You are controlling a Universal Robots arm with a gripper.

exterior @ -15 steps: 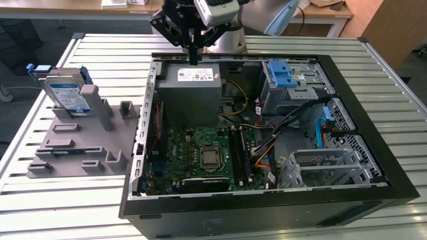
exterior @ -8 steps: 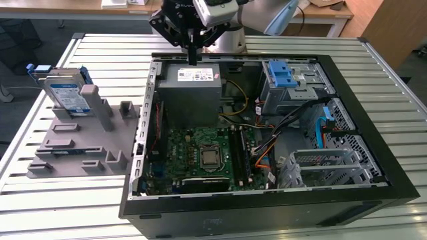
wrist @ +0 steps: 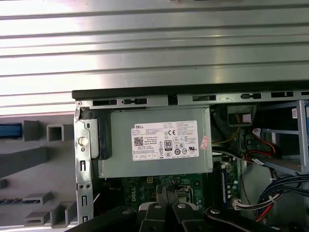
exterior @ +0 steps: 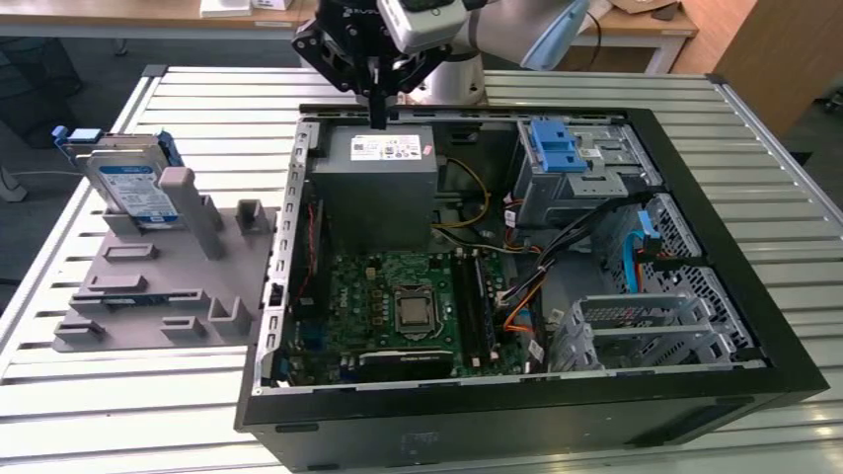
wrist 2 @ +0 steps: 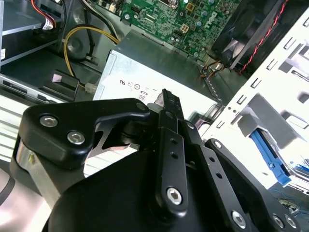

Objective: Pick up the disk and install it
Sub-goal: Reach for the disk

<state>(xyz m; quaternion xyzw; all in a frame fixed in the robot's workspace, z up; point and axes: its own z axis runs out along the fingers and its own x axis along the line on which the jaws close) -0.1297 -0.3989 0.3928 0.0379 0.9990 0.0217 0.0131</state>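
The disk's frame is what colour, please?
Blue; the disk shows best in the exterior view.

The table (exterior: 197, 395) has a top of ribbed, light metal slats, brightly lit. A wooden desk (exterior: 646, 25) stands behind it. A wooden panel (exterior: 777, 49) occupies the exterior view's right. The floor (exterior: 197, 51) is dark.

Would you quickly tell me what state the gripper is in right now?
Gripper: shut, holding nothing, over the power supply. The disk stands untouched in the grey fixture at the exterior view's left.
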